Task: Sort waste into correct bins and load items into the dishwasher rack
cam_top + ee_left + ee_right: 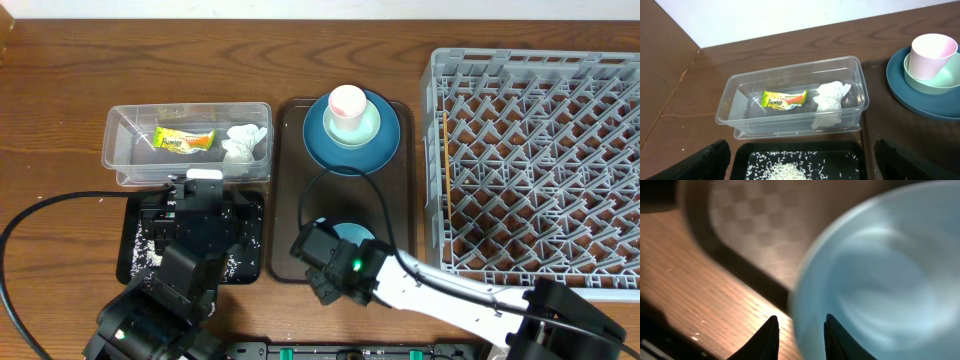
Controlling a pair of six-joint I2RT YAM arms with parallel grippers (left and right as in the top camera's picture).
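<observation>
We see a dark wooden table (60, 110) carrying 4 things directly: a clear tub (125, 135) at the far left, a black tray (124, 240) just before it, a brown serving tray (290, 200) beside both, and a grey rack (530, 150) on the right.

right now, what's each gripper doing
left gripper: open, holding nothing
right gripper: straddling the pale blue bowl rim, clamped or not cannot be told

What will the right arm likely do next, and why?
Probably close the right gripper on the pale blue bowl. The wrist view shows the bowl's rim between its open fingers, and the bowl sits on the brown tray, not yet in the rack.
</observation>
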